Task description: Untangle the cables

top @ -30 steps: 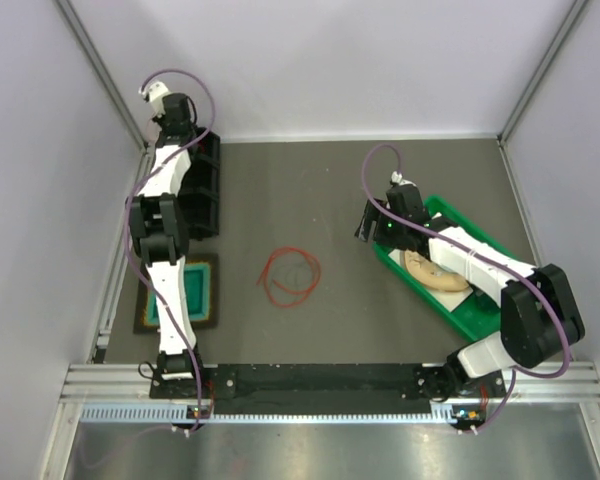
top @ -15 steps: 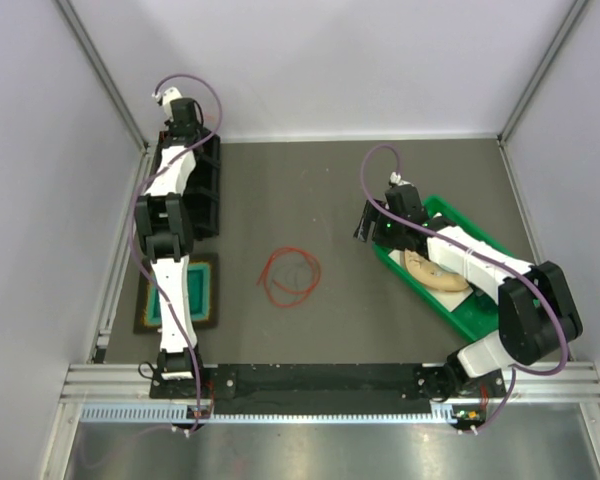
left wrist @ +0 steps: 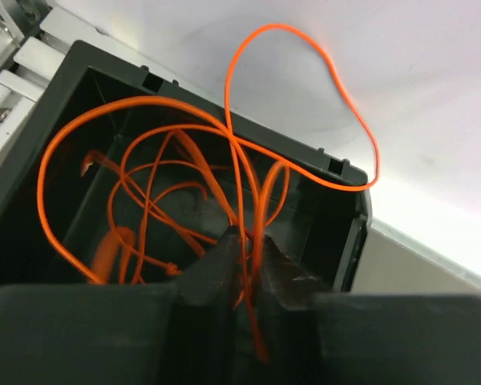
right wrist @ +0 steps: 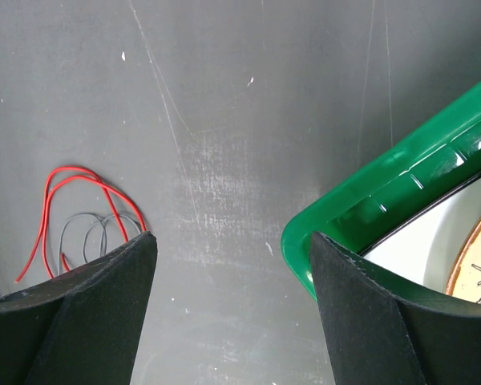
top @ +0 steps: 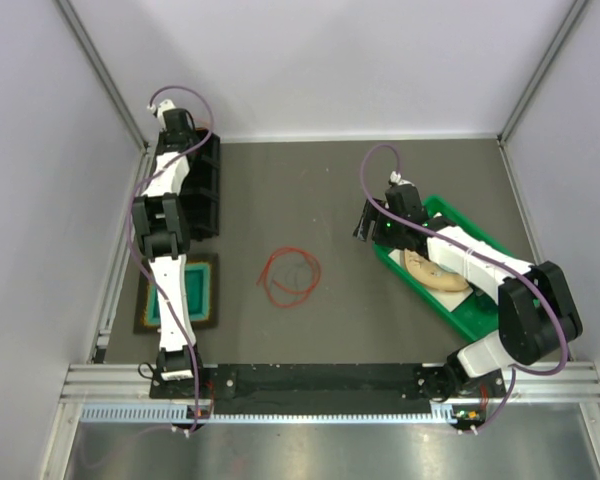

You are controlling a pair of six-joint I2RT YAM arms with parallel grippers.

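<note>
Expect light, limp cord (snags easily), pinch one outer strand: orange cable (left wrist: 234, 160) draped in the black bin (left wrist: 104, 64) through barely parted jaws of the left gripper (left wrist: 244, 241), hold uncertain; red and grey cables (top: 265, 272) on the table (top: 310, 190), right gripper (right wrist: 231, 241) gaping wide, empty.

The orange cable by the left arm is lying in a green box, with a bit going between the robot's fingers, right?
Not quite: the box is black, not green. The left wrist view shows the orange cable looped in it, with one strand running between the fingers of the left end effector.
</note>
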